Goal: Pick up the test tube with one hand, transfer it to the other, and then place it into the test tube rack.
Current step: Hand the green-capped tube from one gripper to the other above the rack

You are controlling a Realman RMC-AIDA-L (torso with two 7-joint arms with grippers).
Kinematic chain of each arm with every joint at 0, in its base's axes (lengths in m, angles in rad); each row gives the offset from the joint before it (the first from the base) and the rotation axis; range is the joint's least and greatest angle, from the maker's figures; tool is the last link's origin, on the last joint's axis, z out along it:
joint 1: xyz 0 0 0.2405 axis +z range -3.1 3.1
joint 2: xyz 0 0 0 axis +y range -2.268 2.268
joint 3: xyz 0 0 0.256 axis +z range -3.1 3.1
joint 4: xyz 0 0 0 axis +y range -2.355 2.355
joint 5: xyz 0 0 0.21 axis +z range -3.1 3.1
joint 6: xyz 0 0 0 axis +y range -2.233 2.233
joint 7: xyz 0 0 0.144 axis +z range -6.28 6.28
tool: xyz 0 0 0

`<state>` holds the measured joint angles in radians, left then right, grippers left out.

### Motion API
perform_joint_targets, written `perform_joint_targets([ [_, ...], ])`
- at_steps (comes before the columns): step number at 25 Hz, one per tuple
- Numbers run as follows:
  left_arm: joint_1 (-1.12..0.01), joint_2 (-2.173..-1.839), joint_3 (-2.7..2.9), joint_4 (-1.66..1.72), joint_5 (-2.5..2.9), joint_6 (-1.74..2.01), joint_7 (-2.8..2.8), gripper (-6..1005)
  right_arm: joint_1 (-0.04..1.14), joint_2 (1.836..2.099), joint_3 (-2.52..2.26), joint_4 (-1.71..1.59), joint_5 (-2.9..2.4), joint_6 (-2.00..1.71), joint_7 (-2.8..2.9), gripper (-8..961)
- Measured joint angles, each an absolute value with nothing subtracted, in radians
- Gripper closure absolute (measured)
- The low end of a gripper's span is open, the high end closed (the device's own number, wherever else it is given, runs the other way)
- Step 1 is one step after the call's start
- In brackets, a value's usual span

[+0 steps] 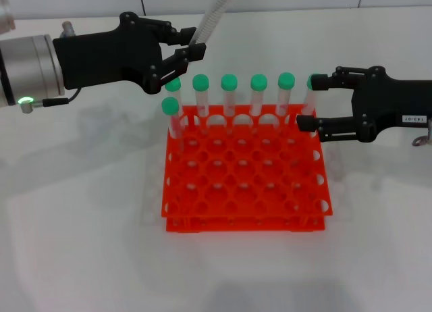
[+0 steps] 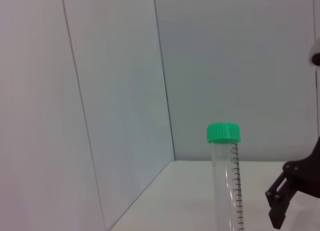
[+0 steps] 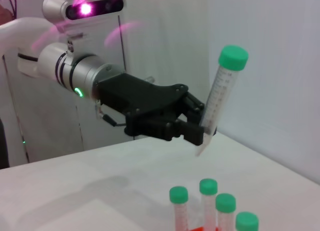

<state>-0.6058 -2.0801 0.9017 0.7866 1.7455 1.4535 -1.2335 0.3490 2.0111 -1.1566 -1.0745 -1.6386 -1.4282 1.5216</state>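
Observation:
My left gripper [image 1: 191,50], black with no label, is shut on the lower end of a test tube [image 1: 211,18]. It holds the tube tilted above the back left of the red-orange rack [image 1: 243,207], green cap up. The same tube shows in the left wrist view [image 2: 227,186] and in the right wrist view [image 3: 218,98], where the left gripper [image 3: 196,130] pinches its tip. My right gripper [image 1: 312,102], black with a white label, is open at the rack's back right corner, apart from the held tube.
Several green-capped tubes [image 1: 229,96] stand in the rack's back row, and one more [image 1: 171,116] stands in the second row at the left. The rightmost cap [image 1: 312,80] is partly hidden by the right gripper's finger. White table [image 1: 81,211] lies all around.

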Motion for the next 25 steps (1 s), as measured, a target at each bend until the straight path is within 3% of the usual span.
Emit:
perform_joint_targets([
  [25,-0.601,-2.080,0.941,0.756,1.747,1.454,-1.211,757,0.429,2.014,-1.167,-1.072,-1.594,-1.394,1.527,154],
])
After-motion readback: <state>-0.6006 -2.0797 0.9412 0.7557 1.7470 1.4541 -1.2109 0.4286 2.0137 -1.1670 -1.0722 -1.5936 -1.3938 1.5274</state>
